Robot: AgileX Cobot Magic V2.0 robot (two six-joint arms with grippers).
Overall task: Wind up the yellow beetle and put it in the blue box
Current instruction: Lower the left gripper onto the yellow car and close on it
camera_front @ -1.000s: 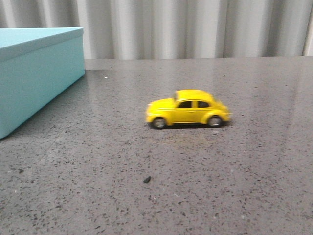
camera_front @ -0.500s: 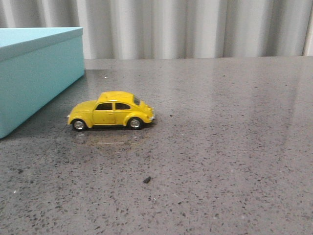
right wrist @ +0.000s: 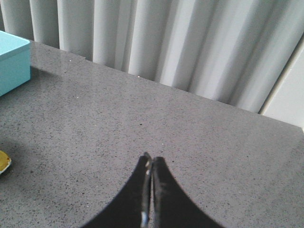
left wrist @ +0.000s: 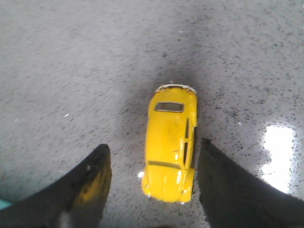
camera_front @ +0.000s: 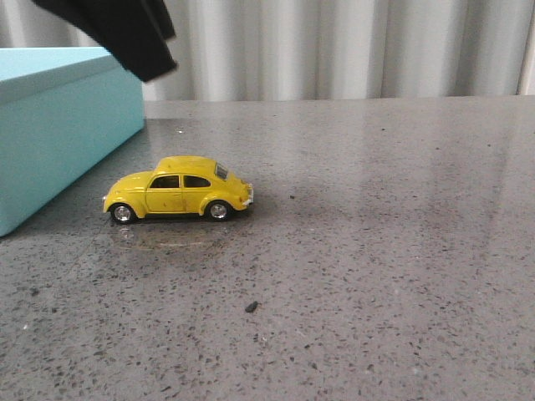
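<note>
The yellow beetle (camera_front: 177,189) stands on its wheels on the grey table, side-on, its nose towards the blue box (camera_front: 58,125) at the far left. A black part of my left arm (camera_front: 125,29) hangs by the box's far right corner, well above the car. In the left wrist view the beetle (left wrist: 170,147) lies below and between the wide-open fingers of my left gripper (left wrist: 154,145), untouched by them. My right gripper (right wrist: 151,159) is shut and empty over bare table. A corner of the blue box (right wrist: 12,61) and a sliver of the beetle (right wrist: 4,161) show there.
A small dark speck (camera_front: 251,307) lies on the table in front of the car. Grey pleated curtains (camera_front: 334,46) close off the far edge of the table. A bright light reflection (left wrist: 278,152) shows on the glossy surface.
The beetle has rolled left from the table's middle towards the blue box and has nearly stopped. My left arm has come into the front view at the top left.
</note>
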